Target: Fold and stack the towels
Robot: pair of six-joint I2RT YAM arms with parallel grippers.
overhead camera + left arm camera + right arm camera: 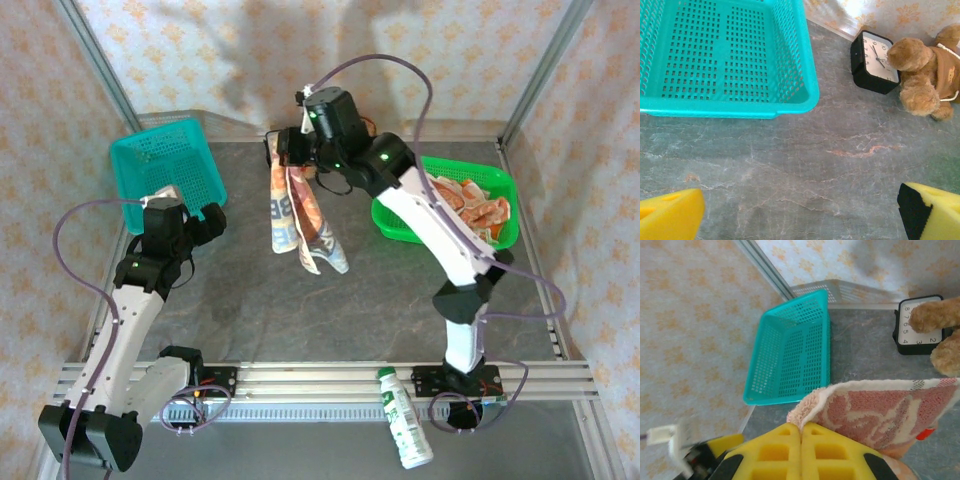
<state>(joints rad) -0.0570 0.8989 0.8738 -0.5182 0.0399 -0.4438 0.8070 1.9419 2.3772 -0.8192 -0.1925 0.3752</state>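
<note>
Barely begun: at 10 o'clock the teal basket sits empty by the left gripper, jaws spread wide, at 12 one unfolded towel hangs pinched in the right gripper, other towels heap in the green basket at 2, while the left wrist view adds a clock and teddy bear that the arm hides from overhead.

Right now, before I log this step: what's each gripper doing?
Left gripper: open, holding nothing.
Right gripper: shut on a towel.
</note>
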